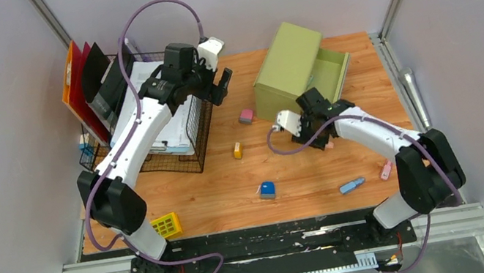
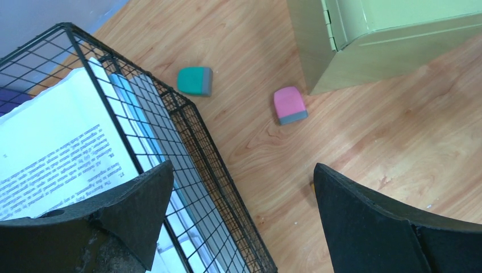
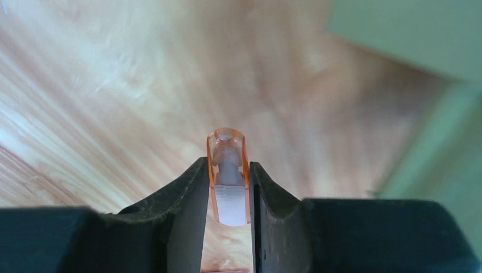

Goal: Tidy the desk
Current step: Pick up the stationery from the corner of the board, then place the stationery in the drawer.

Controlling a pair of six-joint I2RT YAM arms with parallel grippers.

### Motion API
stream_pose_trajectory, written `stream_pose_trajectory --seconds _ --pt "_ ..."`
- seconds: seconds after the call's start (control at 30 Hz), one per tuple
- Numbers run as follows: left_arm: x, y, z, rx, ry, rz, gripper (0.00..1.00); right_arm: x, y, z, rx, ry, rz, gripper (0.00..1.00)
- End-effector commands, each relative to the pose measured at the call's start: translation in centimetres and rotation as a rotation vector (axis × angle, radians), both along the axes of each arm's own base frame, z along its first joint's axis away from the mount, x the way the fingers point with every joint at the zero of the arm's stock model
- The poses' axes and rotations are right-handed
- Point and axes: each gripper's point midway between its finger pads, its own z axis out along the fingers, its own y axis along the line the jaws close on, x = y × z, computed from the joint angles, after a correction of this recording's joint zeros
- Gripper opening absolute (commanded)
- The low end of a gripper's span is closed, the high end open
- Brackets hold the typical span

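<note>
Tabletop [image 1: 217, 185]: light orange-brown wood-grain planks, smooth and flat. It fills the middle of the overhead view, with a black and metal rail along its 6 o'clock edge.

Done so far: little, by my reading. Printed papers [image 1: 175, 129] lie in the wire basket [image 1: 204, 124] at 9 o'clock. Stiff red, orange and black folders [image 1: 83, 81] stand at 10 o'clock.

Left to do: most of it, I judge. Loose on the wood are a pink eraser [image 1: 246, 116] near centre, a yellow piece [image 1: 238, 150] just below it and a blue block [image 1: 267, 190] at 6 o'clock. A blue pen-like stick [image 1: 352, 185] and a pink piece [image 1: 386, 170] lie at 4 o'clock. A yellow gridded block [image 1: 166, 225] sits at 7 o'clock. A teal eraser [image 2: 195, 81] lies beside the basket's corner.

Cabinet [image 1: 286, 62]: boxy, matte olive-green metal, at 1 o'clock. Its drawer [image 1: 333, 69] is pulled out toward 3 o'clock and shows a small pale teal thing inside.

Erasers: rounded soft-looking slabs, each with a grey band on one end.

Basket: thin black wire grid, open-topped, square-cornered.

Right jaws: pinching a small clear piece [image 3: 227, 139] with a translucent orange cap, glossy plastic, just off the cabinet's 6 o'clock side.

Left jaws: spread wide, holding nothing, above the basket's edge at 11 o'clock.
</note>
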Motion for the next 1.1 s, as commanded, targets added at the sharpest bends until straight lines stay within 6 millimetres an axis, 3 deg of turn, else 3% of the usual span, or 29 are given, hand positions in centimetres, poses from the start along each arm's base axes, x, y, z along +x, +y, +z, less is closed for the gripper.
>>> stream_pose_trajectory --seconds 0.0,0.13,0.2,0.37,0.4,0.43,0.5,0.57,0.6,0.77,0.87,0.97,1.07 --pt "-0.6 2.3 1.6 0.034 -0.037 0.054 1.0 4.8 2.1 9.7 0.254 -0.17 -0.093 0.0" --pt "-0.8 2.3 1.8 0.029 -0.04 0.053 1.0 8.6 0.6 16.1 0.397 -0.26 -0.221 0.0" --pt "-0.8 2.2 1.9 0.026 -0.039 0.051 1.0 11.0 -0.8 18.0 0.427 -0.298 -0.304 0.0" --pt "-0.8 1.9 1.9 0.008 -0.034 0.045 1.0 15.9 -3.0 19.5 0.491 -0.32 -0.47 0.01" --pt "-0.9 1.8 2.0 0.003 -0.032 0.043 1.0 16.6 -3.1 19.0 0.496 -0.305 -0.497 0.06" --pt "-0.9 1.7 2.0 -0.001 -0.031 0.042 1.0 17.3 -3.3 18.5 0.498 -0.294 -0.526 0.25" --pt "-0.9 1.6 2.1 -0.008 -0.03 0.038 1.0 18.3 -3.5 17.5 0.491 -0.278 -0.58 0.45" --pt "-0.9 1.5 2.3 -0.013 -0.031 0.036 1.0 18.7 -4.0 17.3 0.485 -0.287 -0.622 0.73" --pt "-0.9 1.5 2.4 -0.015 -0.031 0.035 1.0 18.7 -4.3 17.7 0.489 -0.3 -0.633 0.79" --pt "-1.0 1.6 2.8 -0.012 -0.044 0.035 1.0 15.6 -5.1 20.8 0.541 -0.346 -0.584 0.91" --pt "-1.0 1.8 2.8 -0.006 -0.05 0.038 1.0 10.7 -4.7 19.2 0.506 -0.295 -0.419 0.94" --pt "-0.9 2.0 2.6 0.006 -0.051 0.039 1.0 3.9 -3.7 15.7 0.477 -0.14 -0.234 0.93" --pt "-0.8 2.0 2.2 0.014 -0.044 0.04 1.0 -1.1 -3.7 11.8 0.439 -0.002 -0.204 0.92"
